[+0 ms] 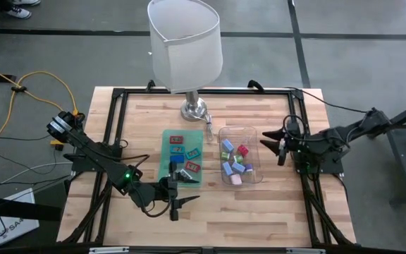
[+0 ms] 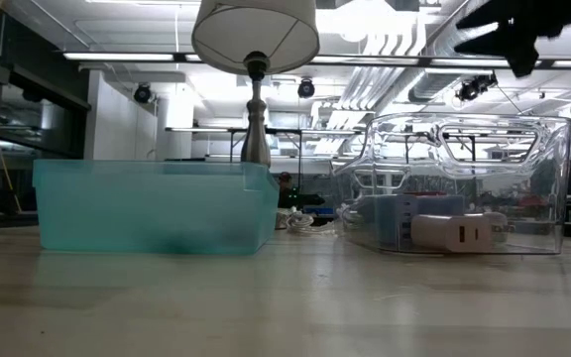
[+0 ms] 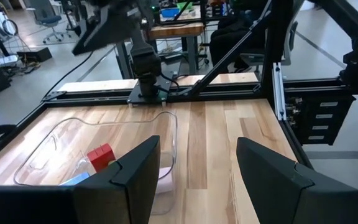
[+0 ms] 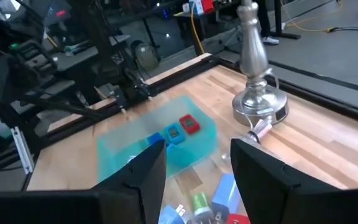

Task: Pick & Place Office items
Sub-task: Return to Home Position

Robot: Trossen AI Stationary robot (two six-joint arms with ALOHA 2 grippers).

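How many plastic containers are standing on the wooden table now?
2. The teal translucent plastic tray lies near the middle of the wooden table; the clear plastic bin stands apart from it, to its right in the high view.

There is one lamp [image 1: 185,46] and two bins: one teal bin [image 2: 152,208] and one clear bin [image 2: 484,139]. About six small coloured pieces [image 1: 175,139] lie in the teal one, two of them red. About eight lie in the clear one, though exact counts are hard to tell.

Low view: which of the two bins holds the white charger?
The clear bin, right of the lamp; the charger shows through its wall. The teal bin stands left.
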